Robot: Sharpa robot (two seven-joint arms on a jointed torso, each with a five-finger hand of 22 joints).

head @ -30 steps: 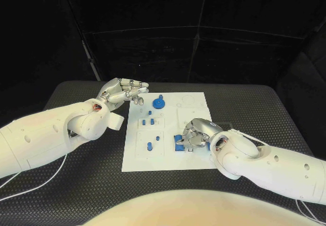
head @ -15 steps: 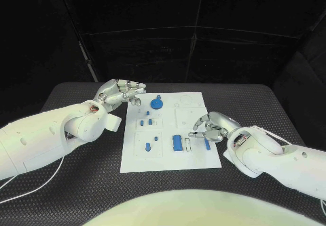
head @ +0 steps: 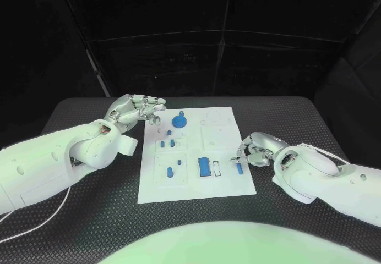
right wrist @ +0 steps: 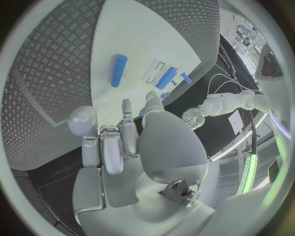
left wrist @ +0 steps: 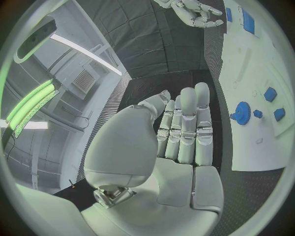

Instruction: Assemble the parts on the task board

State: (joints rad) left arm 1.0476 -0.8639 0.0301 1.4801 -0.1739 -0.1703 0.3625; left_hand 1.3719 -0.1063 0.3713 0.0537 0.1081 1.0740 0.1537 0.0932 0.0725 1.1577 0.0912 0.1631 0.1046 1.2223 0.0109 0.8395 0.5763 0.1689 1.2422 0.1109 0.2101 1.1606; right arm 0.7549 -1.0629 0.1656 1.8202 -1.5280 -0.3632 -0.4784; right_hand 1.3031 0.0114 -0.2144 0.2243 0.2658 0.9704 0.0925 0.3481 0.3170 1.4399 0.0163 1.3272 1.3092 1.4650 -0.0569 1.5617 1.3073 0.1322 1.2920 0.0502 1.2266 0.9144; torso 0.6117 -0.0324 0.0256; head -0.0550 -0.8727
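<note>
The white task board [head: 222, 184] lies mid-table, also seen in the left wrist view [left wrist: 246, 73] and the right wrist view [right wrist: 141, 39]. A blue gear [head: 179, 120] [left wrist: 241, 112] stands at its far end, with several small blue parts below it. A blue block [head: 205, 166] [right wrist: 166, 77] sits in a slot near the front, and a blue peg [head: 239, 168] [right wrist: 118, 70] lies beside it. My right hand [head: 258, 149] [left wrist: 196, 12] hovers at the board's right edge, fingers half curled, holding nothing. My left hand [head: 136, 109] [right wrist: 195, 114] hangs off the far left corner, empty.
The black ribbed table mat [head: 95, 187] surrounds the board on all sides. A white cable [head: 48, 212] trails under my left arm at the near left. Dark curtains close off the back.
My right hand has lifted off the blue block and drawn back to the board's right edge, leaving the block and peg lying there. The left hand has barely moved.
</note>
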